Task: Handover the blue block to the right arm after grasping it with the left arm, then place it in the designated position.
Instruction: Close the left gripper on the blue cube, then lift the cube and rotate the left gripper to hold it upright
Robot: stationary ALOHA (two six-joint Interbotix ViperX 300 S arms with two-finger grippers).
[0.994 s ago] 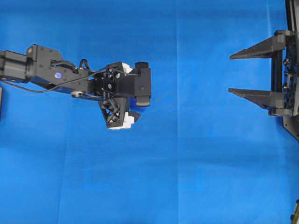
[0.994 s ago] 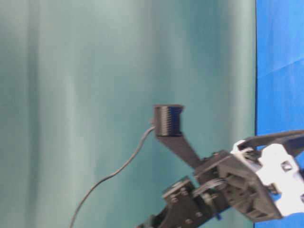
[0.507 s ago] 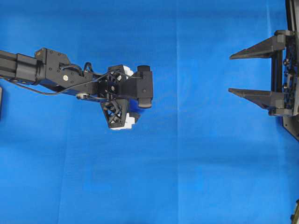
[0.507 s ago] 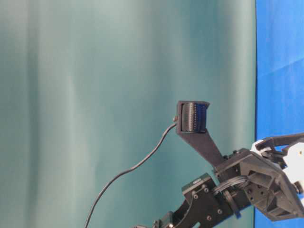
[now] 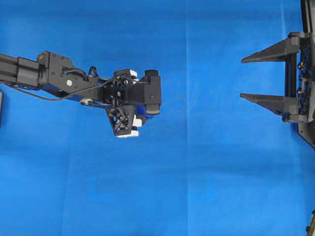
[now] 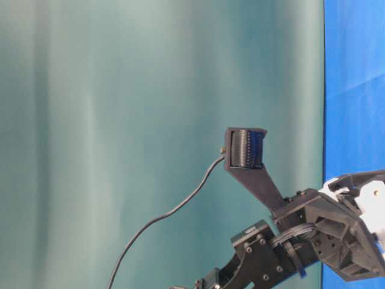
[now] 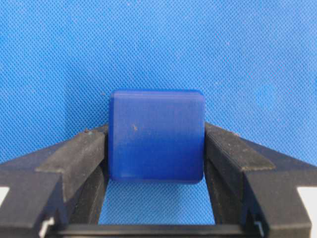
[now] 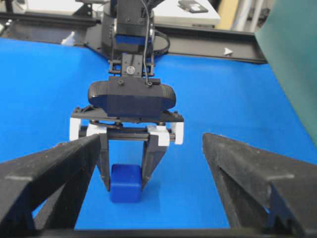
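Block (image 7: 156, 136) sits squarely between the left gripper (image 7: 156, 148) pads, which touch both its sides on the cloth (image 7: 237, 49); it should clamp firmly before lifting straight; right gripper (image 5: 268, 76) waits wide open.

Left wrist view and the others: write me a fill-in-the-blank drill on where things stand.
1. The blue block sits between the fingers of the ____ gripper.
2. The block rests on the blue ____.
3. The right gripper holds ____.
4. In the overhead view the block is ____ by the left gripper.

Missing words: left; cloth; nothing; hidden
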